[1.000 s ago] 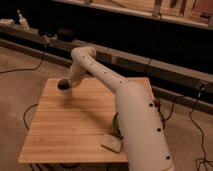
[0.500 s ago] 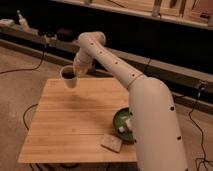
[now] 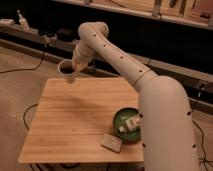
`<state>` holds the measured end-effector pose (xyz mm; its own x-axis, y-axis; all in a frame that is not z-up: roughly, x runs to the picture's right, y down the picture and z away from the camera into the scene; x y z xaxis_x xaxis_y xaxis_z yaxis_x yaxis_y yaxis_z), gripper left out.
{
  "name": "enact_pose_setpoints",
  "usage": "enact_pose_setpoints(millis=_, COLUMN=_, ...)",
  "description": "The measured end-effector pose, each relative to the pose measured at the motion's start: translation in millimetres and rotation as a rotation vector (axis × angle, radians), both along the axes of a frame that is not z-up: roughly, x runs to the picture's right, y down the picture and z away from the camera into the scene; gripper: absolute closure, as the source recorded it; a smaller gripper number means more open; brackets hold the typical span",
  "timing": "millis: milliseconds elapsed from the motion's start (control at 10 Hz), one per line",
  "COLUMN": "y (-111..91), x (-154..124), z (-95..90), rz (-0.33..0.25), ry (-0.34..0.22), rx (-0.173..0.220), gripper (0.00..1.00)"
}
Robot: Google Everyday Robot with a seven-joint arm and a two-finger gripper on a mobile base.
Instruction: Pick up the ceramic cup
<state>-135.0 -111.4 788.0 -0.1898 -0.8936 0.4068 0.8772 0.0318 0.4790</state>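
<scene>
Lifting the cup clear

I see the gripper [image 3: 76, 65] at the far left, above the table's [image 3: 75, 125] far edge, closed on the ceramic cup [image 3: 68, 71], which hangs in the air, tilted. I judge the pick done; next I'd just hold steady. Green bowl [image 3: 122, 121] sits near right.

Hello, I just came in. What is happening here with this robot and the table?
The robot's gripper holds the ceramic cup in the air, above the far left corner of the wooden table. A green bowl with something in it and a small sponge-like pad sit on the table near the arm's base.
</scene>
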Motion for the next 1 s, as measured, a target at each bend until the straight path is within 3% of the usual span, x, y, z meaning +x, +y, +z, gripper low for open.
enact_pose_setpoints(millis=1000, y=29.0, x=-11.4, z=26.3, rz=-0.001, ry=-0.013, rx=-0.132, gripper=0.95)
